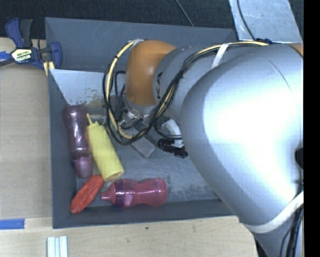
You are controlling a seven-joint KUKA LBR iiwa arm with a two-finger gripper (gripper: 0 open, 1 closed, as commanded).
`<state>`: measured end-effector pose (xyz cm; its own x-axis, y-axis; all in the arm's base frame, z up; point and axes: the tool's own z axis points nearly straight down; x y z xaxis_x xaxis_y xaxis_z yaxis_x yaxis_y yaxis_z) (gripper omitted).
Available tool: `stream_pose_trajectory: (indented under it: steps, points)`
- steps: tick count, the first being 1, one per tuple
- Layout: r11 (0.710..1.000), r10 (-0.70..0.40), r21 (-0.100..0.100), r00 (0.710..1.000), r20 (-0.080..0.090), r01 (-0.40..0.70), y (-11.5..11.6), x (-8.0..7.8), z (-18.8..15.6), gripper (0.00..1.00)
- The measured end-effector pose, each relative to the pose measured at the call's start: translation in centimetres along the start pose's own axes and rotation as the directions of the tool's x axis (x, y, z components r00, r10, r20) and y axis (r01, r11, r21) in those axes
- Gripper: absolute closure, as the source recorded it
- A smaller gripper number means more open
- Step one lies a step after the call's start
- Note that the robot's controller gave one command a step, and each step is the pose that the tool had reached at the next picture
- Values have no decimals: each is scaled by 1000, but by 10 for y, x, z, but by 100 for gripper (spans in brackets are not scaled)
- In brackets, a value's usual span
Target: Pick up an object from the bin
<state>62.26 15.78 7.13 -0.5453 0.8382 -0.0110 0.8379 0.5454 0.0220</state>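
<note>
Orange cover [143,71] mostly hides end effector [134,120]; grip state untellable; yellow bottle [105,153] beside.

My own arm [240,133] covers the right half of the bin [149,28], hiding its floor and right wall there, and is cut off at the bottom edge. Beneath my orange wrist cover [143,71] and cables [112,90], a pale thing [144,146] lies half hidden; I cannot tell what it is.

Matt grey metal bin [58,159]; glossy plastic yellow bottle [105,153].
</note>
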Motion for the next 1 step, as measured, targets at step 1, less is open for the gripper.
stream_pose_trajectory:
  steps: [1]
  points:
    - [1000, 9, 0, 1000, -1, -9, 0, 1, 0, 100]
